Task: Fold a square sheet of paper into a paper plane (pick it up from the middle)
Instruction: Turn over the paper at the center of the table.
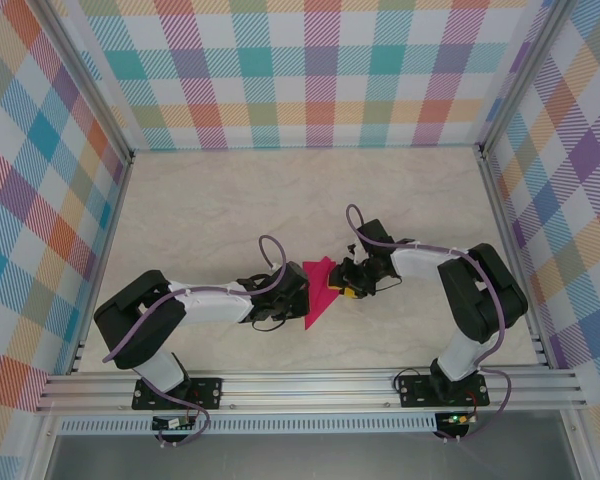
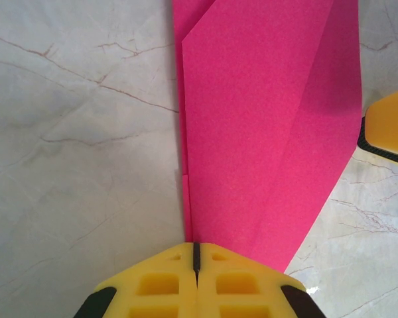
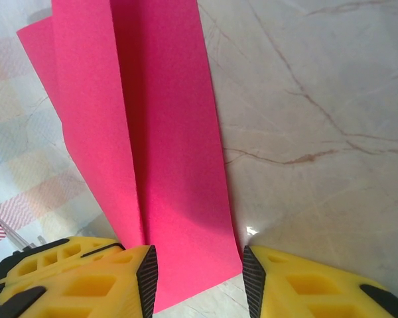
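Pinching left gripper (image 2: 196, 257): fingers pressed together on the near end of the folded pink paper (image 2: 265, 132), bottom centre of the left wrist view.
Right gripper (image 3: 196, 275): jaws apart with the paper strip between the pads; hard to tell whether they press its edges.
Paper's place: centre of the top view, between both grippers, over the marble table (image 1: 210, 210).
Cut off: the paper's far end leaves the top edge of both wrist views.

The near end of the paper plane (image 2: 265, 132) hides in the pinch of the left gripper (image 2: 196, 255); its far tip is cropped. Whether the right gripper (image 3: 199, 278) touches it is unclear.
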You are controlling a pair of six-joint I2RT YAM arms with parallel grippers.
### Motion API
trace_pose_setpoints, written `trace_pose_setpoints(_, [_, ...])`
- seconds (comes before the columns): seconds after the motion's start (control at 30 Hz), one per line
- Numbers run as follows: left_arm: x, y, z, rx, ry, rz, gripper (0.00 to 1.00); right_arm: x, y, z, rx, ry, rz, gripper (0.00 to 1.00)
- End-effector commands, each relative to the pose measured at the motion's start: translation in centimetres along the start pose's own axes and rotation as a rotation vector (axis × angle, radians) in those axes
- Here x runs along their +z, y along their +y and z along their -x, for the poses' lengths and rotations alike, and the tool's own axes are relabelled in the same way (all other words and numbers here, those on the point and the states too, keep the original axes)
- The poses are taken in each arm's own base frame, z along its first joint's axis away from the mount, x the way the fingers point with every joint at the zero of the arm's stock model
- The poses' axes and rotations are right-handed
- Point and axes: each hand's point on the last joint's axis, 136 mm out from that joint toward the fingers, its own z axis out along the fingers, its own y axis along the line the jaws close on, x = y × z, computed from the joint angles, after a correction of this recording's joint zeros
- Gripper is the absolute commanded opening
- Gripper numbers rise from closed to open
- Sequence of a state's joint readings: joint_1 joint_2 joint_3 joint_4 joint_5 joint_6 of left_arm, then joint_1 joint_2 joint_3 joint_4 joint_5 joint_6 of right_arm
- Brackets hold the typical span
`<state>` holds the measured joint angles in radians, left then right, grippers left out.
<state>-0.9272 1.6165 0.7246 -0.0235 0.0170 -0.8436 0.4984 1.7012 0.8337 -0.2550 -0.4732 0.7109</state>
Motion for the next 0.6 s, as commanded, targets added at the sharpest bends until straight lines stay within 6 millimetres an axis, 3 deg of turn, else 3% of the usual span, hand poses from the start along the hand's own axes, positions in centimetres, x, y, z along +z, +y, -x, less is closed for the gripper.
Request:
trace_pose_setpoints(0.0, [1.0, 4.0, -3.5, 0.024, 0.12, 0.143, 0.04, 1.0, 1.0, -0.9, -0.004, 0.046, 0.058, 0.41])
trace_pose_setpoints(0.33, [0.8, 3.7, -3.2, 0.021, 0.111, 0.133, 0.04, 0.2, 2.5, -0.9, -0.027, 0.038, 0.114, 0.42])
trace_pose_setpoints(0.57, [0.1, 3.0, -2.1, -0.06, 0.064, 0.028, 0.06, 0.2, 2.9, -1.0, -0.021, 0.035, 0.147, 0.45])
